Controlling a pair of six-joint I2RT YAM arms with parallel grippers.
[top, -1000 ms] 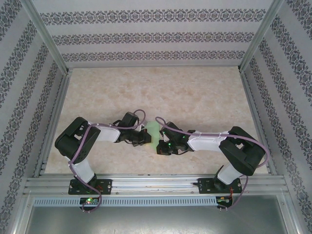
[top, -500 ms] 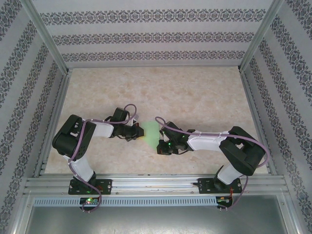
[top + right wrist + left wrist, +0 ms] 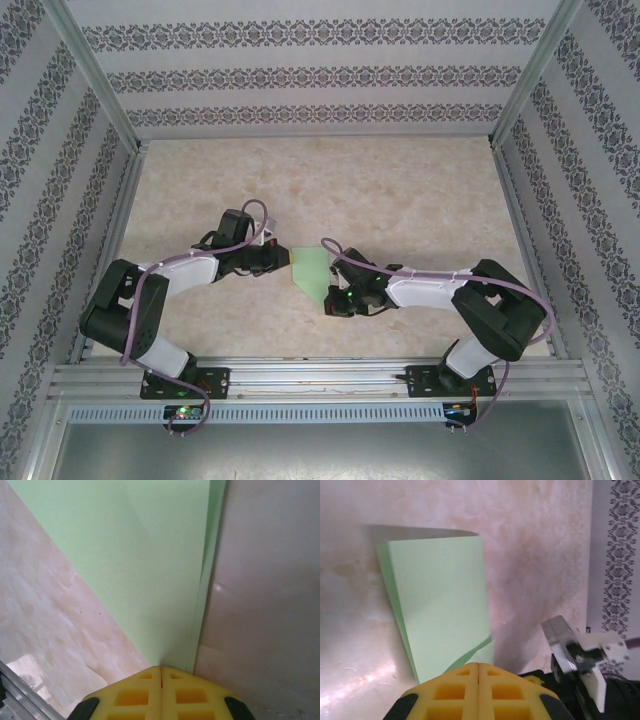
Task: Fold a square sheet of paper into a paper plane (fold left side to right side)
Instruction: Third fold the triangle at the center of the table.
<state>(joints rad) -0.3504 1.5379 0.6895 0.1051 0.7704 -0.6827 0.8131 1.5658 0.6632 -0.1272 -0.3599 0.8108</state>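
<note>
Work surface: a beige, marbled desk (image 3: 400,190), matte with faint glare patches. Walls (image 3: 320,75) papered in horizontal bands of dark ornament enclose it on three sides. Aluminium posts (image 3: 95,75) stand at the corners, and an aluminium rail (image 3: 320,378) runs along the bottom edge of the top view.

Task item: the square sheet of paper (image 3: 312,270) lies folded at the centre of the desk, between the two arms. It is plain light green and tapers to a point toward the lower part of the frame. In the left wrist view a second layer shows as a darker strip along its left edge. In the right wrist view a narrow strip of lower layer runs along its right edge.

Left end effector (image 3: 287,260): fingers together, tips at the paper's left edge. Whether paper is pinched cannot be told.

Right end effector (image 3: 326,300): fingers together, tips at the paper's pointed end.
</note>
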